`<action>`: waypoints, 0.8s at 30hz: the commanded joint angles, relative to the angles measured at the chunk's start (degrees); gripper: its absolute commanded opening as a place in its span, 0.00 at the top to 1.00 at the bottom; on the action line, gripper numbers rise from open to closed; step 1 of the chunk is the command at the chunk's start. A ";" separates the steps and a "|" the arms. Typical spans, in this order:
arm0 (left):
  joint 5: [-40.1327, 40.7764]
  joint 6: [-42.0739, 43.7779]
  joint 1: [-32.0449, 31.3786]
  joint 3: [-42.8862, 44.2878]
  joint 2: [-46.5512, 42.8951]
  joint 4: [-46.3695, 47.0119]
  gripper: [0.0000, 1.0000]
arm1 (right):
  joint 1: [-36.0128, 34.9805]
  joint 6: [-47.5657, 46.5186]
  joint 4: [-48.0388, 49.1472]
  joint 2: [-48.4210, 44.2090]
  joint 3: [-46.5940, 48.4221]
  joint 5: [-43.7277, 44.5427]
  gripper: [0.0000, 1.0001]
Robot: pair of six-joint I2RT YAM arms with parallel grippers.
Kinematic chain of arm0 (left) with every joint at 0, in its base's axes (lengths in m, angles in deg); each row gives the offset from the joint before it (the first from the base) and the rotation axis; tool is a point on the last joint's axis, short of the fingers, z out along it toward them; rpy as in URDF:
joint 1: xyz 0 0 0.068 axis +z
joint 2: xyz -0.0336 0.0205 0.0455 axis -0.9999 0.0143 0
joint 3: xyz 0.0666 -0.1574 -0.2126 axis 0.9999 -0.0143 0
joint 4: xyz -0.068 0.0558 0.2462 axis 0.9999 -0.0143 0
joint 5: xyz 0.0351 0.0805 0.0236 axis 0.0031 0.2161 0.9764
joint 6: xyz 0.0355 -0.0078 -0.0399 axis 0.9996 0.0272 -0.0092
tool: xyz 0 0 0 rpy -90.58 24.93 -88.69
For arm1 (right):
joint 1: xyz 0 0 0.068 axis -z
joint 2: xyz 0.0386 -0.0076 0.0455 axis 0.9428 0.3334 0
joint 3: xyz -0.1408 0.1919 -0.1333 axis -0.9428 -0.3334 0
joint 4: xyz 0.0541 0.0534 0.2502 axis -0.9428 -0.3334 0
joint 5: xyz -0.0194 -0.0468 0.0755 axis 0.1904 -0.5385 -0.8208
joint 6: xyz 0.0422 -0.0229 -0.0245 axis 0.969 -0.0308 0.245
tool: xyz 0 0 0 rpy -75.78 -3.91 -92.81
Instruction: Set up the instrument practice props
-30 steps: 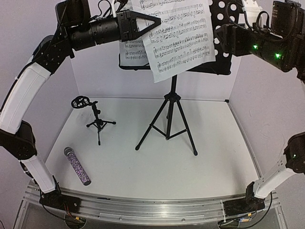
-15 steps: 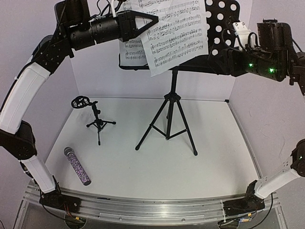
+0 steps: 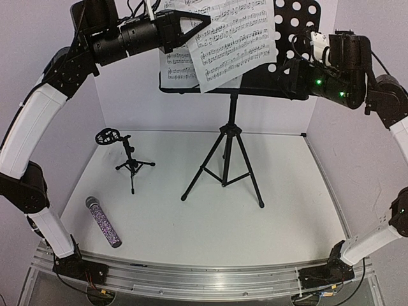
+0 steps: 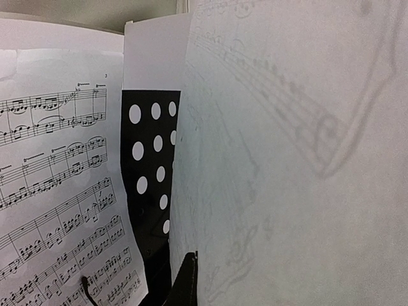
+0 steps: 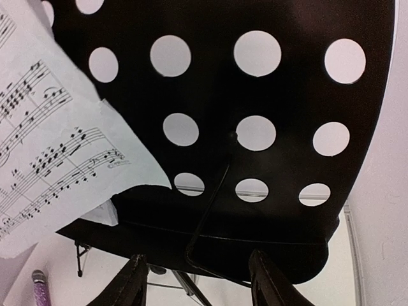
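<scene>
Music stand up mid-desk, a loose page pinched in my left jaws, mic props on the left.

On the white desk (image 3: 287,210) the black tripod music stand (image 3: 229,137) stands at centre, toward the far wall, with its perforated tray (image 3: 299,25) at arm height. My left jaws are clenched on the left edge of a tilted sheet-music page (image 3: 233,38), which hangs across the tray and covers part of a second page (image 3: 175,70) resting on it. The left wrist view is about half filled by that held sheet. My right jaws are released, their fingers apart in front of the tray's lower right part; only the right wrist view shows this. The small mic stand (image 3: 131,162) stands far left. The purple microphone (image 3: 103,222) lies flat at near left, apart from it.
</scene>
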 commanded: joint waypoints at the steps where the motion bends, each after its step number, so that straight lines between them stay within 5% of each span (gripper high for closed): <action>1: 0.57 1.07 0.08 1.67 -0.14 3.21 1.00 | 1.47 6.46 3.71 2.03 1.98 -2.20 0.49; 8: 0.44 1.51 0.08 1.43 -0.06 3.77 1.00 | 4.91 10.53 3.83 2.92 0.46 -4.91 0.54; 20: 0.37 3.29 0.05 0.16 1.08 6.70 1.00 | 6.75 13.14 4.06 4.26 -0.69 -7.06 0.93; 24: 0.87 5.06 0.05 -0.40 1.62 8.25 1.00 | 6.71 13.87 6.17 2.20 -3.94 -6.85 0.99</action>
